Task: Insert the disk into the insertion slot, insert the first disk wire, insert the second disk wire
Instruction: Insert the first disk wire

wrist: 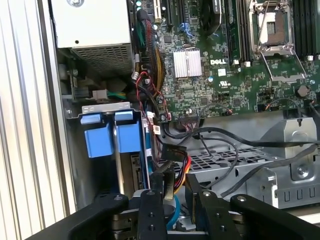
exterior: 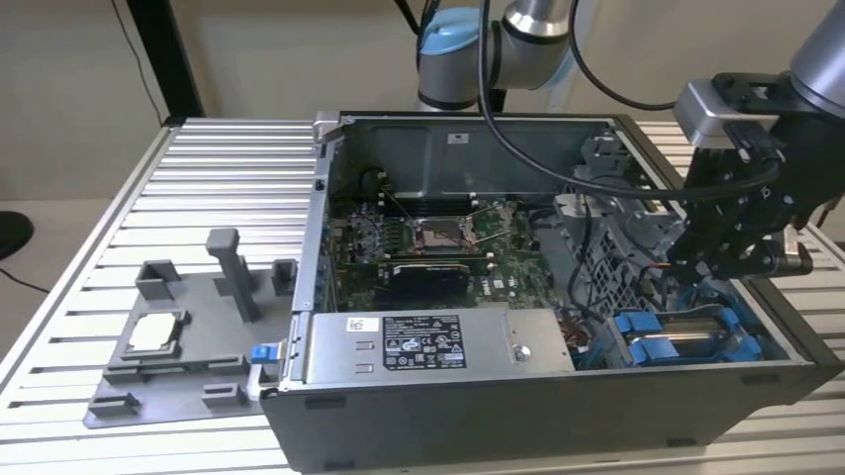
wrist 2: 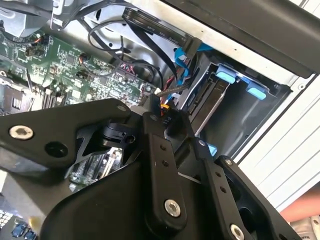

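Open grey computer case [exterior: 436,421] lying flat on slatted aluminium worktop [exterior: 225,178].

Silver disk in its bright blue plastic carrier [exterior: 647,336] sits down inside the grey rectangular insertion slot [wrist 2: 250,125], at the case's near corner on the exterior view's right. Blue end tabs [wrist: 127,137] stand at the bay mouth, so the carrier reads as seated. The disk step looks done.

Black gripper [exterior: 723,265] is lowered into the case just beside that bay, over the cable bundle between bay and green motherboard [exterior: 422,237]. It sits low and close because the disk's connector face opens toward this side.

Jaws: in the first wrist view the gripper [wrist: 176,192] has its fingers [wrist: 151,200] drawn in on a black wire connector with red, yellow and orange leads [wrist: 170,172]. The grip looks closed on it, though the linkage hides the contact line, so this is tentative. In the second wrist view the gripper [wrist 2: 167,114] points at the disk's edge [wrist 2: 207,107].

Connector near the disk. Mated or not: cannot tell.

Grey power-supply box [exterior: 422,341] along the case's near edge, untouched.
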Robot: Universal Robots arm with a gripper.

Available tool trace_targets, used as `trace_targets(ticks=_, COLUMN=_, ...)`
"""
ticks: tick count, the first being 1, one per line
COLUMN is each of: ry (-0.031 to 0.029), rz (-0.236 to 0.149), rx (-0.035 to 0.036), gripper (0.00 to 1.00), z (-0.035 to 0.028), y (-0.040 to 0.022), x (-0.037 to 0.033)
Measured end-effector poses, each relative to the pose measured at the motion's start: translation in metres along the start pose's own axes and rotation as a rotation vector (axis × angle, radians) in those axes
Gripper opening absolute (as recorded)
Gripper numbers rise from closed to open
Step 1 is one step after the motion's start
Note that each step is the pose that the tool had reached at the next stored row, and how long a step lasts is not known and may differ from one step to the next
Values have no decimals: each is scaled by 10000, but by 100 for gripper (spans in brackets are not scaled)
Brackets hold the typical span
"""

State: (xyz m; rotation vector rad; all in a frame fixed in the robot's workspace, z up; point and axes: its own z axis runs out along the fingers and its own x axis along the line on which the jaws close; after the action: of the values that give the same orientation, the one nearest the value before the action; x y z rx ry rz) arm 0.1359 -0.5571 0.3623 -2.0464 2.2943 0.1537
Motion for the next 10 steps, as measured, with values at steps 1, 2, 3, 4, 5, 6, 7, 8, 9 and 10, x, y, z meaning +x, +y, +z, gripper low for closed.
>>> trace_targets(ticks=1, ry=-3, rz=0, rx=0, gripper=100, z=0, y=0, x=0)
trace_targets(ticks=2, ry=-8, rz=0, rx=-1, gripper=100, z=0, y=0, x=-1)
trace_targets(ticks=3, ry=-12, rz=0, rx=-1, gripper=100, z=0, y=0, x=-1)
trace_targets(ticks=4, ry=-16, rz=0, rx=-1, gripper=100, z=-2, y=0, x=-1)
trace_targets(ticks=5, ry=-24, rz=0, rx=-2, gripper=100, z=-2, y=0, x=-1)
trace_targets(ticks=6, ry=-28, rz=0, rx=-3, gripper=100, z=-4, y=0, x=-2)
trace_targets(ticks=7, ry=-30, rz=0, rx=-3, gripper=100, z=-7, y=0, x=-1)
trace_targets(ticks=8, ry=-32, rz=0, rx=-3, gripper=100, z=-10, y=0, x=-2)
trace_targets(ticks=9, ry=-33, rz=0, rx=-3, gripper=100, z=-12, y=0, x=-2)
trace_targets(ticks=10, ry=-33, rz=0, rx=-3, gripper=100, z=-13, y=1, x=-3)
